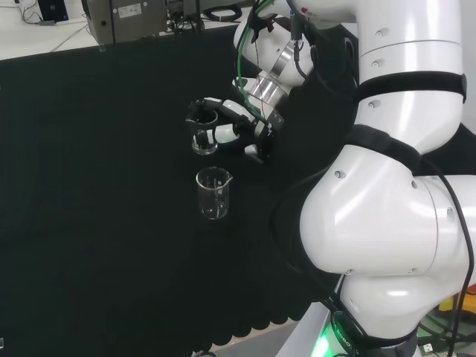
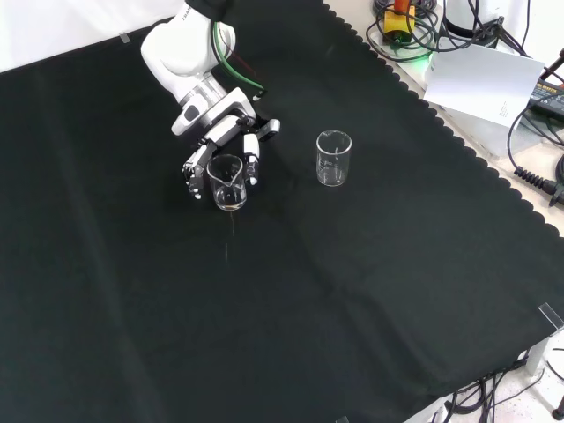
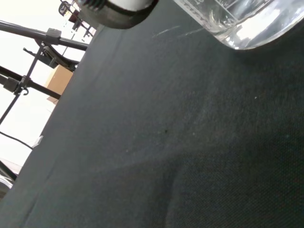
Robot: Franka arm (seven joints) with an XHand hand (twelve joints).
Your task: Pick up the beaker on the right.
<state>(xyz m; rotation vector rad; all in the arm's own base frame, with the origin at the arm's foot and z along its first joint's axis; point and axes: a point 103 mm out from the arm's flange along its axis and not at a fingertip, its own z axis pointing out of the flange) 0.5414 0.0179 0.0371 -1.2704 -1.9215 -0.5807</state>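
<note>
Two clear beakers on black cloth (image 2: 370, 291). In the front view the hand (image 2: 220, 150) comes down from the top-left with fingers (image 2: 252, 159) curled round the left beaker (image 2: 227, 181), one set on each side of the glass; the thumb side is hard to make out. That held beaker is upright, its base at or just off the cloth, cannot tell which. In the head view the same beaker (image 1: 204, 135) is the farther one, with the hand (image 1: 242, 126) wrapped on it from the right. The second beaker (image 2: 334, 157) stands free to the right in the front view, apart from the hand, nothing touching it; in the head view it (image 1: 213, 193) is nearer the camera, just below the held one. The wrist view shows the held beaker's glass base (image 3: 240, 21) close up over cloth, and a dark fingertip (image 3: 118, 10) beside it. Open room: wide bare cloth below and left of both beakers in the front view, clear to the scalloped cloth edge (image 2: 493, 189) at right and the lower corner. Cables and a white sheet (image 2: 480, 79) lie off the cloth beyond that edge. In the head view the arm's white links (image 1: 387, 201) take up the right side; bare cloth runs left.
</note>
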